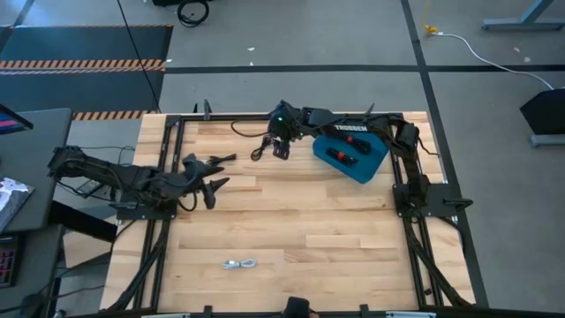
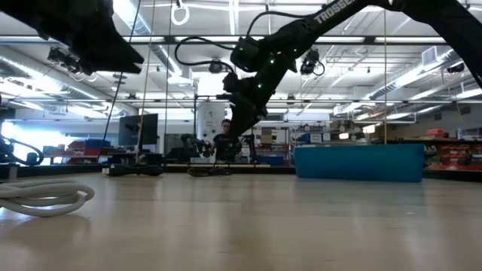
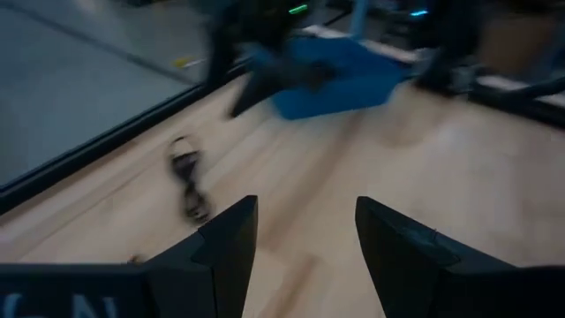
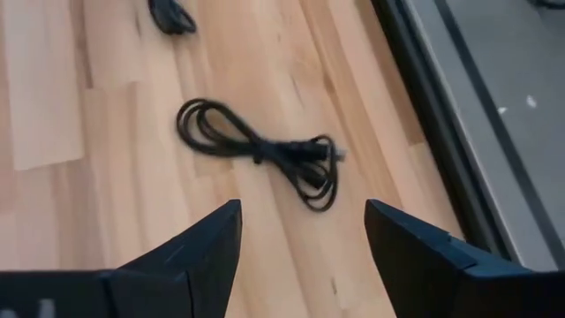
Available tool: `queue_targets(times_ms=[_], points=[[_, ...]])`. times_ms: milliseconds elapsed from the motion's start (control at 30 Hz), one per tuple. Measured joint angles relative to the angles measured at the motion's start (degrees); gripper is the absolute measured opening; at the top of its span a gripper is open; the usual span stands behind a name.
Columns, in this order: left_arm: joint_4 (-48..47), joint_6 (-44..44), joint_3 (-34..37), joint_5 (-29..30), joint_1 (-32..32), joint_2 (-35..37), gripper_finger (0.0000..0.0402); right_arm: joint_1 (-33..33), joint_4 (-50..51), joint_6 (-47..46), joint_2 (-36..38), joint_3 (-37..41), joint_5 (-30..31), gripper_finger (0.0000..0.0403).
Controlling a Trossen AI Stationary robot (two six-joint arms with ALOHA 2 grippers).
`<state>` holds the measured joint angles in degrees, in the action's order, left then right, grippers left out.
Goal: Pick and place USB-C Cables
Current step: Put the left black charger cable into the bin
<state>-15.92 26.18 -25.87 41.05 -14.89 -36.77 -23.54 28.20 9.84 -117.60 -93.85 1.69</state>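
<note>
The wooden table (image 1: 291, 221) fills the middle of the high view, with a dark metal frame (image 1: 424, 247) along its sides; the right arm (image 1: 353, 122) stretches from the right side across the far edge of the table, and the left arm (image 1: 115, 177) is held high over the left side.

The blue bin (image 1: 375, 162) stands at the far right part of the table, under the right arm; inside it two black cables with red bands (image 1: 342, 155) are visible, lying side by side.

The right gripper (image 1: 281, 147) hangs above the far middle of the table, just left of the bin; its fingers are apart and hold nothing; in the right wrist view a coiled black cable (image 4: 265, 155) lies flat on the wood past the fingertips, not touched by them; in the high view this cable shows just beside the gripper, on its left; a second dark cable (image 4: 170, 15) lies near it, only partly seen.

The left gripper (image 1: 214, 179) is over the left part of the table, its fingers also spread apart and empty.

The white-grey cable (image 1: 239, 263) lies alone at the near part of the table, well apart from both grippers.
</note>
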Motion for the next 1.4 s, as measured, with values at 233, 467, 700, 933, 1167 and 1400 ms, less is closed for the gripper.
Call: queue_targets(times_ms=[233, 467, 700, 933, 1167, 1400], points=[[-15.0, 13.9, 0.0, 8.4, 4.1, -1.0, 0.0186, 2.0, 5.5, -0.9, 0.0, -0.1, 0.0, 0.0241], [-16.6, 14.7, 0.0, -3.3, 15.8, -8.2, 0.017, 3.9, 8.8, -0.1, 0.6, -1.6, 0.2, 0.0241], [-15.4, -3.0, -2.5, -17.4, 29.5, -16.0, 0.0184, 6.2, 23.4, 1.4, 3.6, -8.2, -2.8, 0.0241], [-18.6, -17.6, -11.9, -24.7, 36.7, -25.1, 0.0222, 8.6, 34.5, 3.0, 9.5, -10.8, -9.6, 0.0241], [-28.7, -27.8, -17.8, -24.8, 42.1, -41.2, 0.0252, 11.9, 41.1, 3.7, 17.0, -10.8, -12.3, 0.0241], [-29.0, -32.0, -19.3, -24.6, 43.8, -50.8, 0.0256, 15.0, 41.7, 3.8, 22.9, -10.8, -12.3, 0.0241]])
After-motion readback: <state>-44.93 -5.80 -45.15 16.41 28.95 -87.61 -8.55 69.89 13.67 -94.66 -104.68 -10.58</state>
